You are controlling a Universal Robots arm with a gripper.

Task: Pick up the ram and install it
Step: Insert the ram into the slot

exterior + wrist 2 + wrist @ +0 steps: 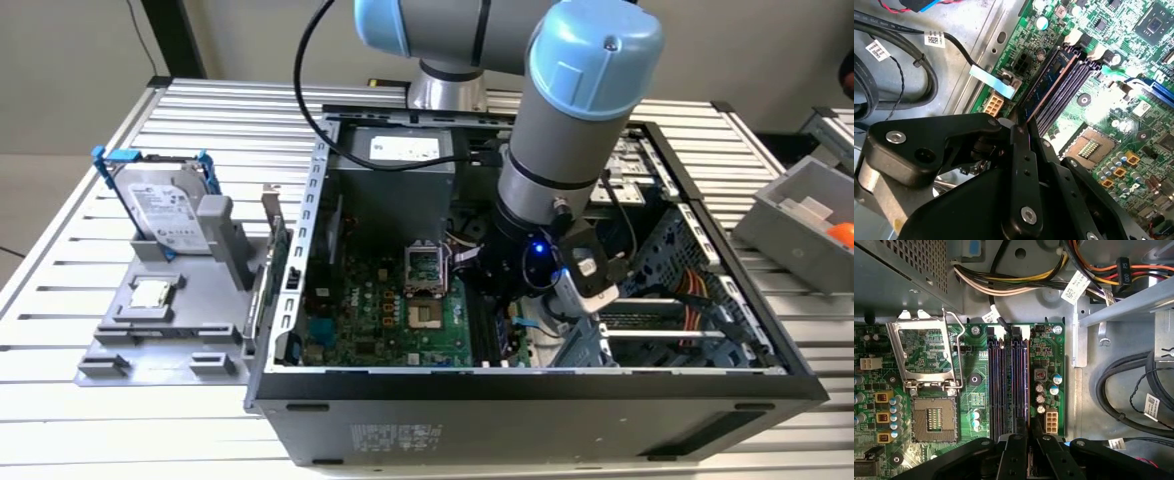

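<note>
The gripper [1024, 131] is deep inside the open computer case [534, 385], its fingers closed tight on the middle of the ram [1046, 82]. The ram stands on its edge in the outermost memory slot [1025, 385]. Case wall and cables [899, 75] leave little room beside it.

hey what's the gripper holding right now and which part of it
The gripper holds the ram by its middle, its edge standing in a motherboard slot.
</note>
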